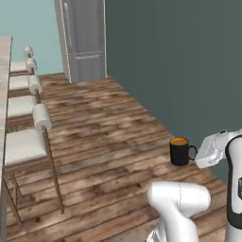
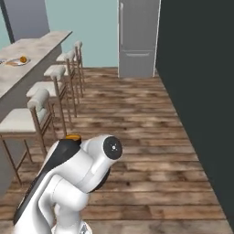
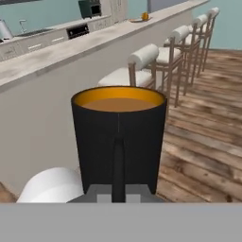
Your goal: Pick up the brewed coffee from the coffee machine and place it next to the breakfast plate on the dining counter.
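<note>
The mug [image 3: 118, 142] is black, its inside rim orange, the coffee orange-brown. The counter [image 3: 61, 54] is beige-grey with a faint marble pattern. The stools [image 2: 43, 103] have white cushions on brown wooden frames. The floor [image 1: 108, 118] is brown wood planking. The plate [image 2: 16, 61] looks pale grey, perhaps with orange food on it. The fridge [image 2: 137, 39] is grey.

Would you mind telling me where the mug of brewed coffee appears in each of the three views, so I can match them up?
Left base view: the brewed coffee sits at right of centre, held out by its handle over the wooden floor.
Right base view: an orange sliver of its rim peeks above the arm, lower left.
Hand view: the mug is in the centre foreground.
Shared landmark: the row of white-cushioned stools.
</note>
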Motion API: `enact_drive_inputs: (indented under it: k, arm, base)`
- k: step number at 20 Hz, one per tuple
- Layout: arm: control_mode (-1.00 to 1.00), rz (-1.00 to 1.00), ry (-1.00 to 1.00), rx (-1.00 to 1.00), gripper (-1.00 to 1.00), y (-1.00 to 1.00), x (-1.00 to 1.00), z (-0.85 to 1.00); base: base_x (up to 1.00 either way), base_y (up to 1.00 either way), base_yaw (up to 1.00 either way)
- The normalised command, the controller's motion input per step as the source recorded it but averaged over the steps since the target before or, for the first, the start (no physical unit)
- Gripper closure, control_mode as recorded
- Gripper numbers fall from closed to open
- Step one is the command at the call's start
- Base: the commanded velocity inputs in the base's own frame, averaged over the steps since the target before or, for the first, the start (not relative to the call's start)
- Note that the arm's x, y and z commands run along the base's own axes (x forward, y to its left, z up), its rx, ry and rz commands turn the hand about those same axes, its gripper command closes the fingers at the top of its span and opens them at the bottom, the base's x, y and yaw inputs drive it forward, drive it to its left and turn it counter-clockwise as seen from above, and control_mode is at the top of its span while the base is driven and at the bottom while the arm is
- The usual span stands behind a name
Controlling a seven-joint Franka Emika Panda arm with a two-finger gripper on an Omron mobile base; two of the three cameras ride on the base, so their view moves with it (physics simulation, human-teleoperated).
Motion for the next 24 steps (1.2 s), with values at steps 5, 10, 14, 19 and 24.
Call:
enact_drive_inputs:
  k: [5,10,14,19,24]
  arm:
    - [1.00,0.00,0.00,0.00,1.00,0.00,0.00,0.00]
    - [1.00,0.00,0.00,0.00,1.00,0.00,0.00,0.00]
    - [1.00,0.00,0.00,0.00,1.00,0.00,0.00,0.00]
    - [1.00,0.00,0.00,0.00,1.00,0.00,0.00,0.00]
    - [1.00,0.00,0.00,0.00,1.00,0.00,0.00,0.00]
  base:
    - [1.00,-0.02,0.48]
    - [1.00,-0.24,0.46]
    - [1.00,-0.61,0.42]
    - [1.00,-0.71,0.40]
    - [1.00,-0.66,0.41]
